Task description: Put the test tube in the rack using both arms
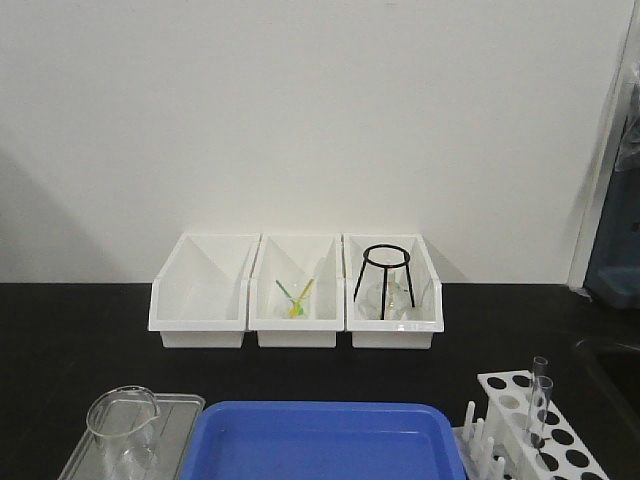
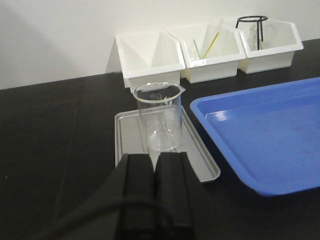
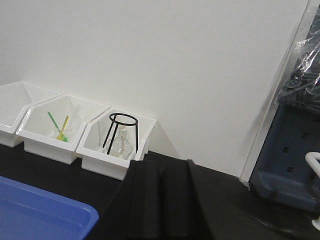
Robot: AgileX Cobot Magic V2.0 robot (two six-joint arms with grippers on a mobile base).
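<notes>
Black bench, test tube [image 1: 540, 400] upright in rack [image 1: 545, 435], both grippers [image 2: 155, 165] [image 3: 161, 172] closed, apart from it.

Table [image 1: 80, 340]: black, plain. Wall [image 1: 300, 110]: off-white. Three bins [image 1: 205, 295]: white; middle bin holds yellow and green sticks [image 1: 296, 297]; right bin holds a black wire tripod [image 1: 385, 270]. Tray [image 1: 330, 440]: bright blue. Small tray [image 2: 127, 145]: grey metal. Beaker [image 2: 159, 117]: clear. Rack [image 1: 545, 430]: white, dark round holes. Test tube [image 1: 541, 405]: clear. Left claw [image 2: 155, 172], right claw [image 3: 160, 185]: black.

I can't read any text, label or number from here. The beaker [image 2: 158, 116] shows only faint, illegible marks
</notes>
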